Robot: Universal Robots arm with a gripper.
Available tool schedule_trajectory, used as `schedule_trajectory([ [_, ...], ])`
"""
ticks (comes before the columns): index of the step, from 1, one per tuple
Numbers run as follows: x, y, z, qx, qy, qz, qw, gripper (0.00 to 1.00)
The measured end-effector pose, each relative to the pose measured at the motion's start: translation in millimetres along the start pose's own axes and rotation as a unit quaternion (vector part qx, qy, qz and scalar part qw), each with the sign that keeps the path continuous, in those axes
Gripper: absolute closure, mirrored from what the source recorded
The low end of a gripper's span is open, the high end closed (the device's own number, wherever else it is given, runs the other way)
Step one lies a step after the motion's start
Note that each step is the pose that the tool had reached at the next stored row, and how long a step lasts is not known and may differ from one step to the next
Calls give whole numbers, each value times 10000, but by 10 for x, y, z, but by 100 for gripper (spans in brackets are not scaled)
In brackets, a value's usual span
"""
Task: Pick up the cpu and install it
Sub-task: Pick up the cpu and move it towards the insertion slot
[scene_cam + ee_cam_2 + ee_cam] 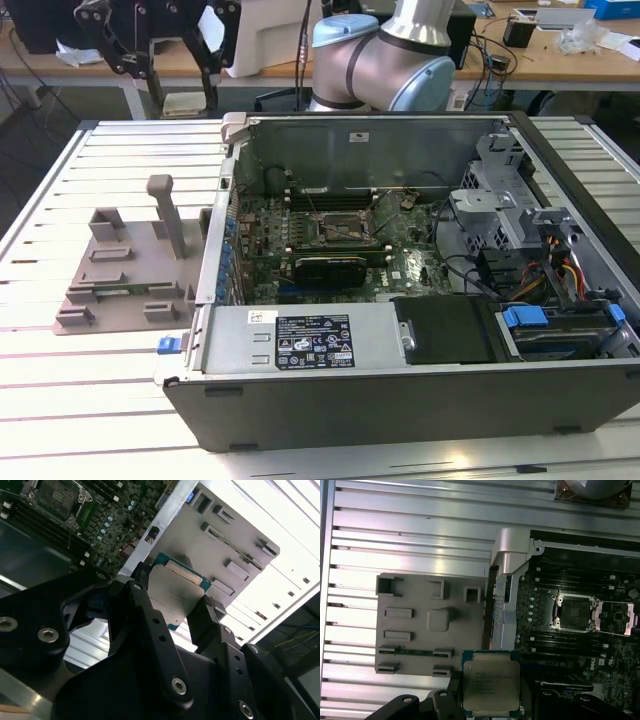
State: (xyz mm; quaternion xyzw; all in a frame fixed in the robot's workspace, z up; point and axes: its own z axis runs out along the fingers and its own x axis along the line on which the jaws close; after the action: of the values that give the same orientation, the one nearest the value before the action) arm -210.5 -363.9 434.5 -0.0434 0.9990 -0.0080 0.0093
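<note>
Gripper [491, 702] with jaws clamped on the cpu [491, 682], first wrist view; we see it held aloft, the grey fixture [415, 625] and open motherboard socket [572, 612] lying beyond.

Open computer case [380, 410] and grey fixture [120, 285] on a slatted tabletop [90, 400]
Both lie beneath the pincer [491, 702]: the fixture to one side, the motherboard [580, 650] to the other, the case wall between them.

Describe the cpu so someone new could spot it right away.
In the first wrist view, find the open computer case beside the grey fixture plate. In front of both, the black gripper clamps the cpu: a flat square chip, silver-grey top, unlike the socket on the board.
</note>
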Motion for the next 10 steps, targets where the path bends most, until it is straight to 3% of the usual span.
schedule_trajectory([
  [10,-168,-14,46,0,0,0,10000,45],
])
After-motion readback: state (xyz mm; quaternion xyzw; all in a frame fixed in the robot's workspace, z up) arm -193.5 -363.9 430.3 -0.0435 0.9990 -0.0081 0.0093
